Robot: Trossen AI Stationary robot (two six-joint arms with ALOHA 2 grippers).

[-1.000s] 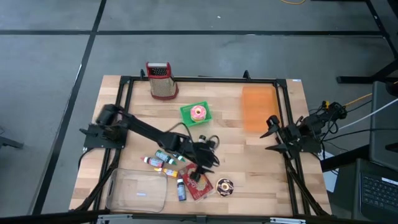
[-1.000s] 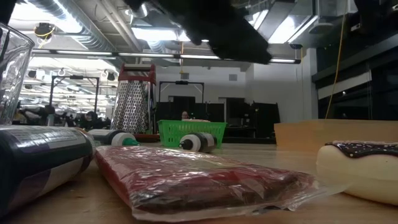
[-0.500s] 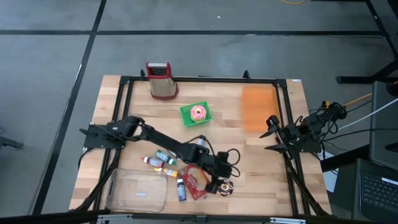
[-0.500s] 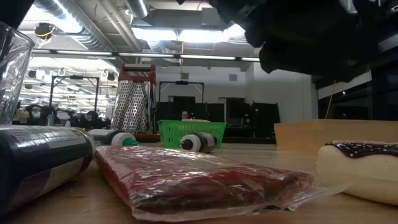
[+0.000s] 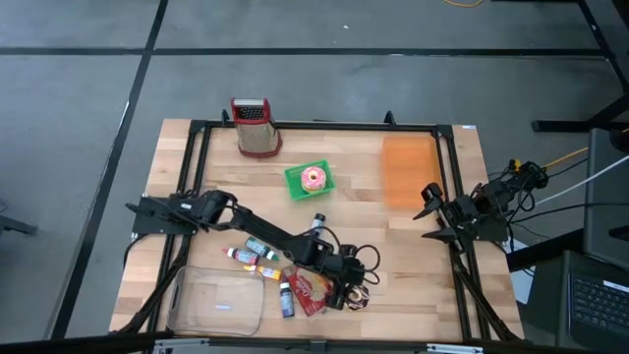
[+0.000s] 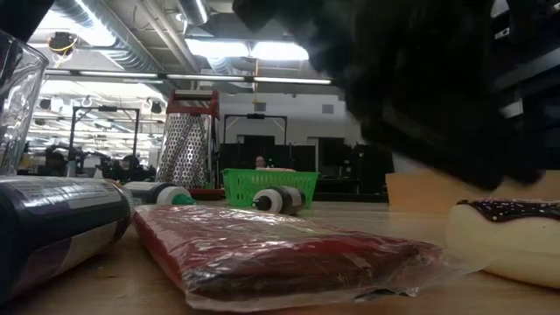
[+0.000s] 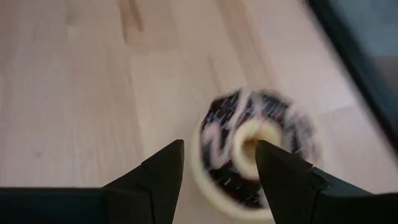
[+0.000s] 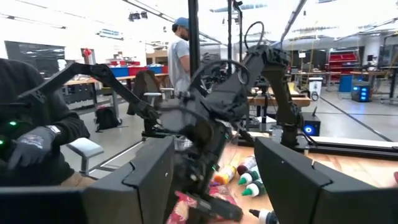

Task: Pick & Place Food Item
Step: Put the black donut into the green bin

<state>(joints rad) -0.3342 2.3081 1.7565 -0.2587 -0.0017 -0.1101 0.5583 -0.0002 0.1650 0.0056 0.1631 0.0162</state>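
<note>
In the high view the grater stands at the table's upper left edge, the basket below and right of it near centre. The cutting board lies upper right. The bottles, sealed packet and clear container cluster lower left, the donut just right of the packet.

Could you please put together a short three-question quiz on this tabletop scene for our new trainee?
1. True or false: the left hand is shut on the chocolate doughnut.
2. What sits in the green basket? A) a bottle B) a pink doughnut C) a grater
3. Where does the right hand wait?

Key:
1. False; it is open, poised over the doughnut.
2. B
3. At the table's right edge, open, beside the orange board.
</note>
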